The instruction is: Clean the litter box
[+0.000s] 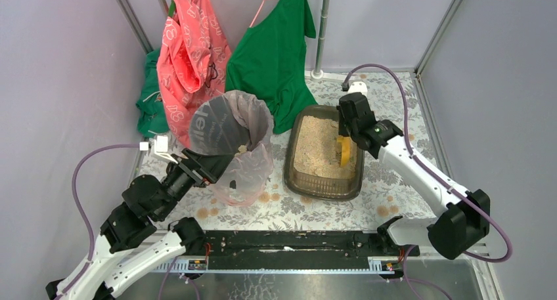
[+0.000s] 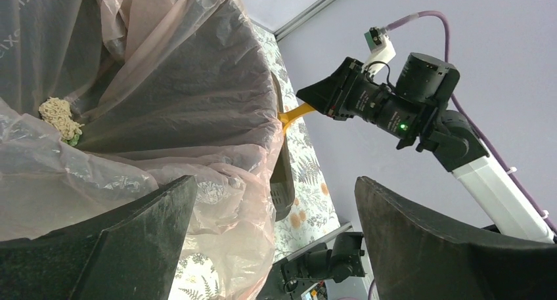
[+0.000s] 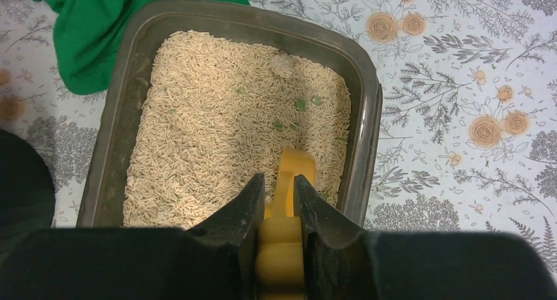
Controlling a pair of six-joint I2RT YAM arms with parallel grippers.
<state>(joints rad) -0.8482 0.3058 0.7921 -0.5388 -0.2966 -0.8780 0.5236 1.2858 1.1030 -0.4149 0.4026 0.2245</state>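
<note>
— The litter box (image 1: 320,190): where does it sit?
— On the floral table (image 1: 295,211), right of centre, its long sides running near to far. Beige litter fills it, with a few green bits (image 3: 300,105) scattered through.
— Start at the left, then.
— The left gripper (image 2: 276,180) is at the near left side of the round bin (image 1: 261,116). Its fingers are spread wide apart, and the clear bag liner (image 2: 197,83) sags down beyond them. Whether they actually press on the bin, I can't tell from this angle.
— Anything in the bag?
— A beige clump (image 2: 59,116) with a speck of green lies in a fold of the liner.
— And past the bin?
— The box stands just to the right of it, with a narrow strip of table between. On the far side hangs a pink garment (image 1: 194,50), and to its right a green shirt (image 1: 276,50) whose hem reaches the box's far left corner.
— The right side?
— The right gripper (image 3: 278,179) reaches over the box from the right, clamped tight on the handle of the yellow scoop (image 1: 343,152). The scoop's head is down in the litter, close to the right wall.
</note>
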